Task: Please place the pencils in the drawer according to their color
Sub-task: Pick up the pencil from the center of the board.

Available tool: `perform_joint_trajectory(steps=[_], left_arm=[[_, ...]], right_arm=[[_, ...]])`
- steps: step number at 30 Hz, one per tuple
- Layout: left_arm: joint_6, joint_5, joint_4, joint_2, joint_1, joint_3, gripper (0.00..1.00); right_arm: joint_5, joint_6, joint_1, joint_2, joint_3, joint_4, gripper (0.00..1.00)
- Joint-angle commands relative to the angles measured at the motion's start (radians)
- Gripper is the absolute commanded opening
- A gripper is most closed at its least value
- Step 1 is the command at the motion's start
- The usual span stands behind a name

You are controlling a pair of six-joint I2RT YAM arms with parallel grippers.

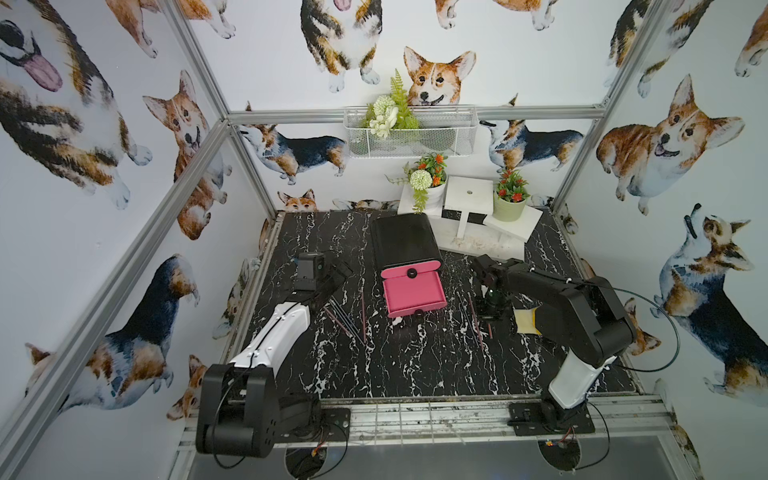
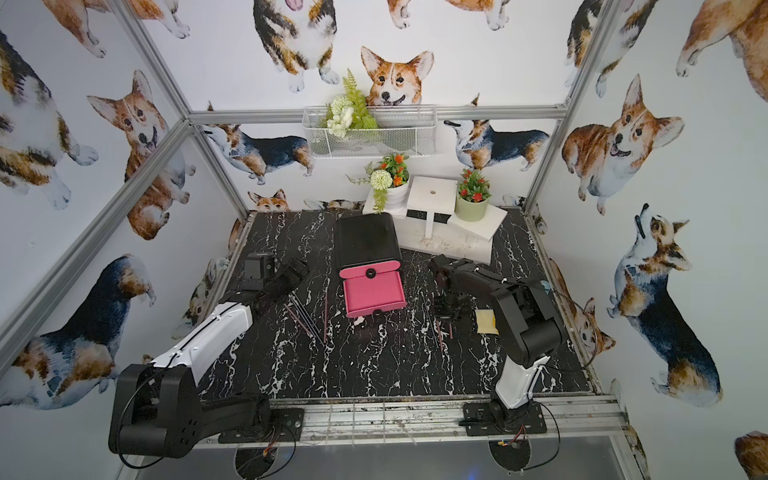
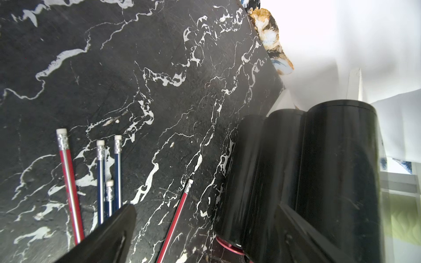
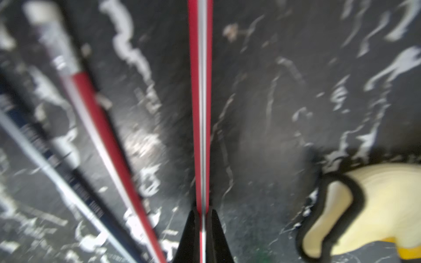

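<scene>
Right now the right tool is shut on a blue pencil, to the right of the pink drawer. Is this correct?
Not quite: the held pencil is red, not blue. The right wrist view shows the right tool shut on a red pencil, while a blue pencil lies beside it, not held. In a top view the tool is indeed to the right of the pink drawer.

We get only a blur from the right wrist view: the red pencil (image 4: 200, 113) nipped in the right pincer (image 4: 202, 216) runs off the picture's edge, and the print on the dark blue pencil (image 4: 45, 154) is unreadable. The yellow thing (image 4: 376, 205) is cut off there, and in both top views the right arm (image 1: 582, 307) covers part of it. In the left wrist view a finger (image 3: 109, 234) of the left pincer (image 1: 338, 276) covers three blue pencils (image 3: 117, 173) beyond their eraser ends. Toward the right edge of the worktop (image 1: 415, 365), the loose pencils (image 1: 476, 322) are too thin for us to tell colours.
</scene>
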Motion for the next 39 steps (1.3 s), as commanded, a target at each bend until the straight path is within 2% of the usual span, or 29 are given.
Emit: perform_joint_trajectory(steps=[1,9,17,24,29,35,39], left_arm=[[0.016,-0.002,-0.002,-0.001,0.004,0.011,1.00],[0.026,-0.006,-0.015,-0.011,0.007,0.013,1.00],[0.036,-0.005,-0.039,-0.015,0.009,0.024,1.00],[0.035,-0.001,-0.041,-0.024,0.009,0.024,1.00],[0.031,0.016,-0.038,-0.025,0.009,0.021,1.00],[0.033,0.028,-0.032,-0.024,0.009,0.022,1.00],[0.034,0.033,-0.031,-0.023,0.009,0.023,1.00]], right_arm=[[-0.027,0.021,0.007,-0.099,0.005,-0.043,0.00],[-0.141,0.091,0.019,-0.347,-0.003,-0.134,0.00],[-0.448,0.266,0.125,-0.529,-0.028,-0.070,0.00],[-0.603,0.431,0.248,-0.500,-0.046,0.112,0.00],[-0.697,0.525,0.260,-0.450,-0.082,0.303,0.00],[-0.729,0.552,0.265,-0.368,-0.055,0.366,0.00],[-0.746,0.619,0.265,-0.327,-0.076,0.462,0.00]])
